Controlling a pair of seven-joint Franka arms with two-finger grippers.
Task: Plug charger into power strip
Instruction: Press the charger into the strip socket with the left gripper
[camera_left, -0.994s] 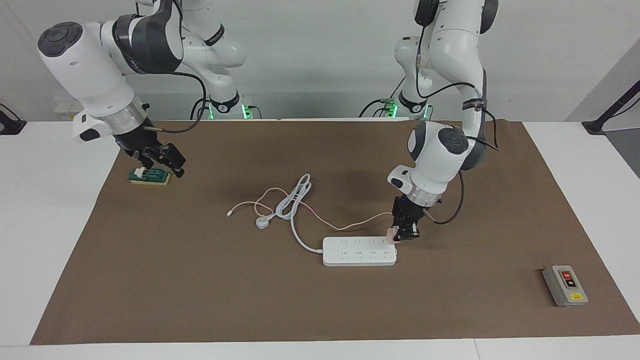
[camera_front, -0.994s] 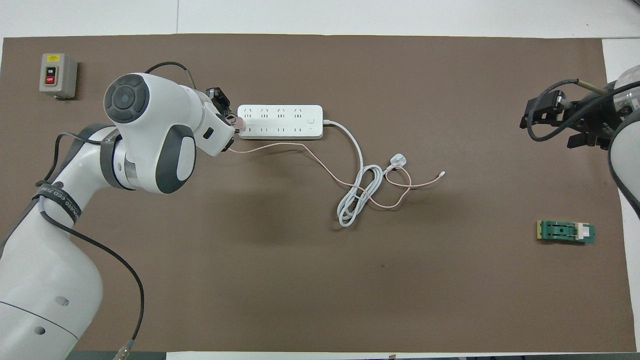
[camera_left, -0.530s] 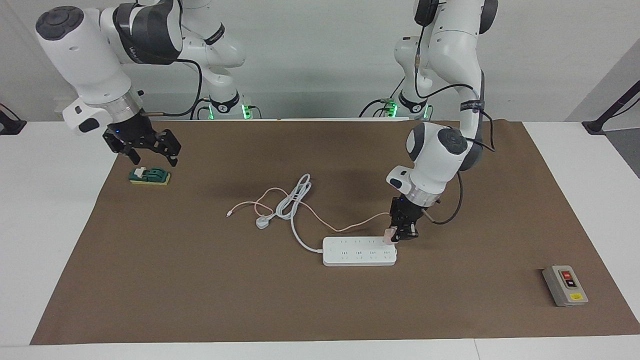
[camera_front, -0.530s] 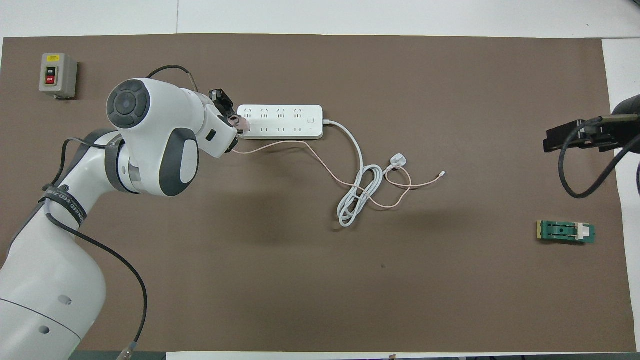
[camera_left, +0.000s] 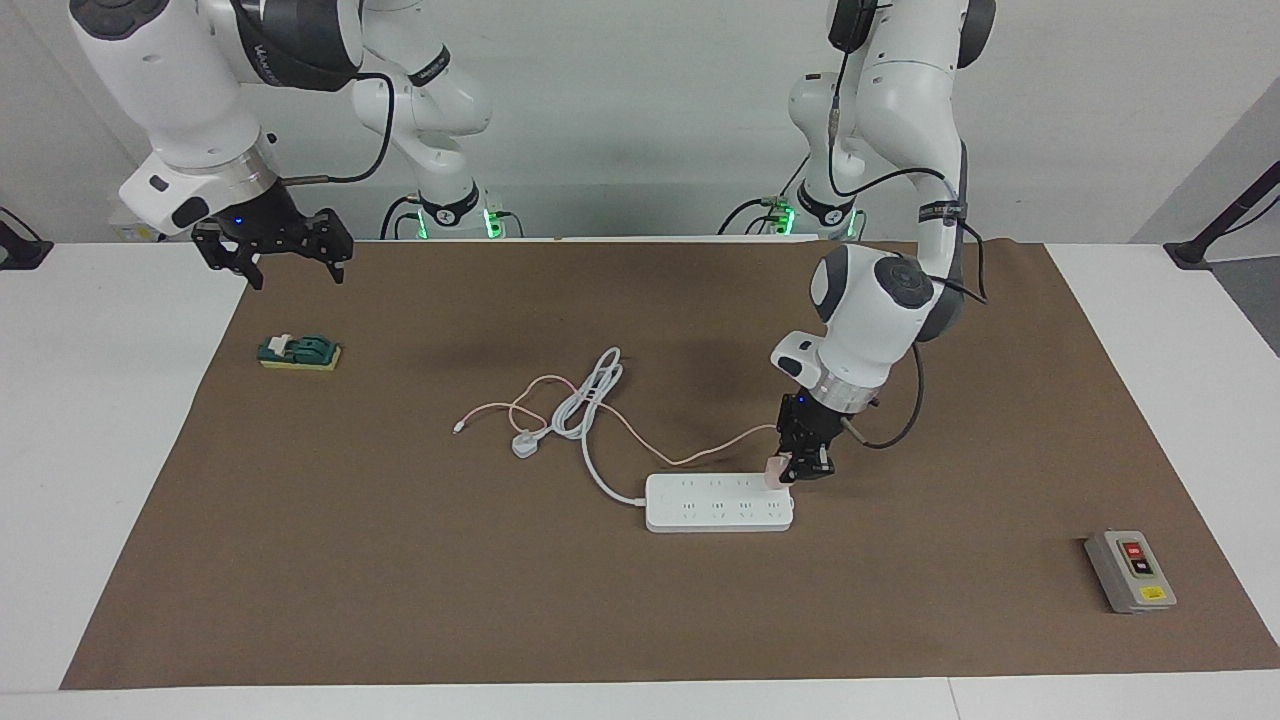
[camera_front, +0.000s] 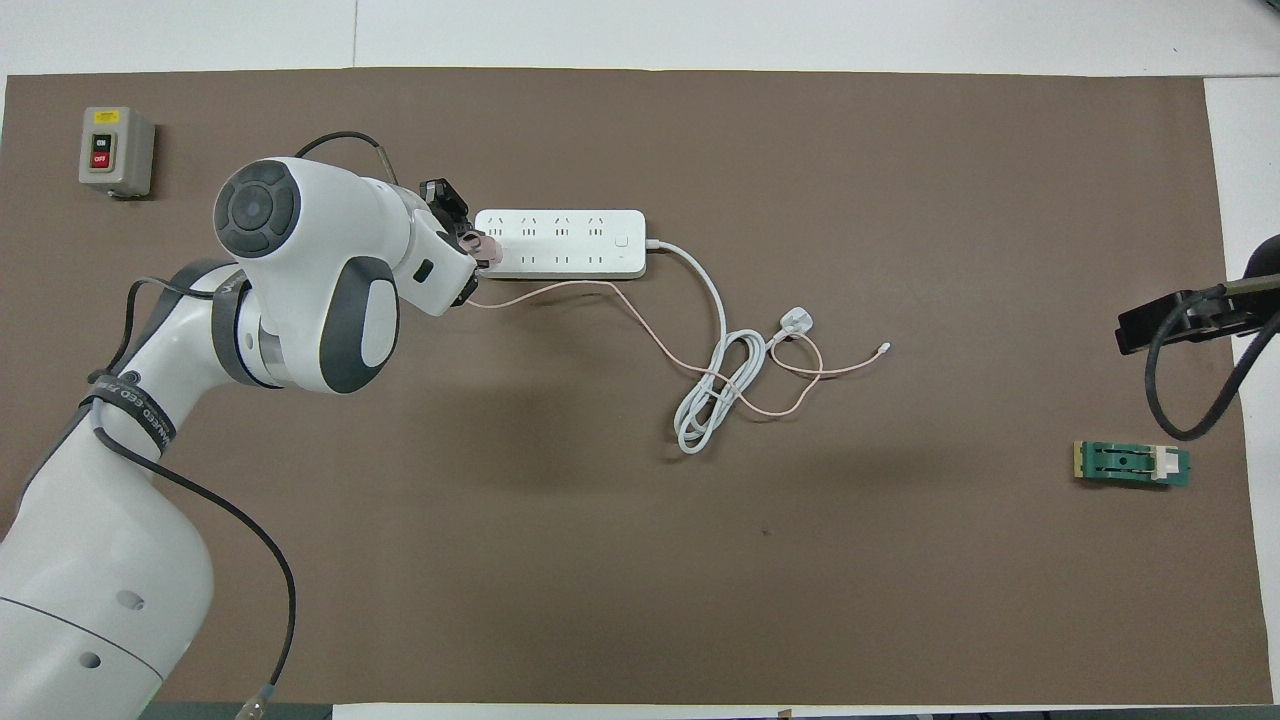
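The power strip (camera_left: 718, 502) lies flat on the brown mat, and it also shows in the overhead view (camera_front: 560, 243). My left gripper (camera_left: 800, 466) is shut on the pale pink charger (camera_left: 775, 470). It holds the charger upright at the strip's end toward the left arm, over the row of outlets nearer the robots. I cannot tell whether the pins are in. The overhead view shows the charger (camera_front: 482, 246) at the same end. Its thin pink cable (camera_left: 700, 455) trails toward the robots. My right gripper (camera_left: 293, 270) is open and empty, raised at the right arm's end of the mat.
The strip's thick white cord (camera_left: 590, 400) lies coiled with the pink cable, ending in a white three-pin plug (camera_left: 524, 444). A green switch block (camera_left: 298, 352) lies under the right gripper's side. A grey button box (camera_left: 1130, 572) sits toward the left arm's end.
My right gripper has risen and moved toward the robots. My left gripper still holds the charger at the strip's end.
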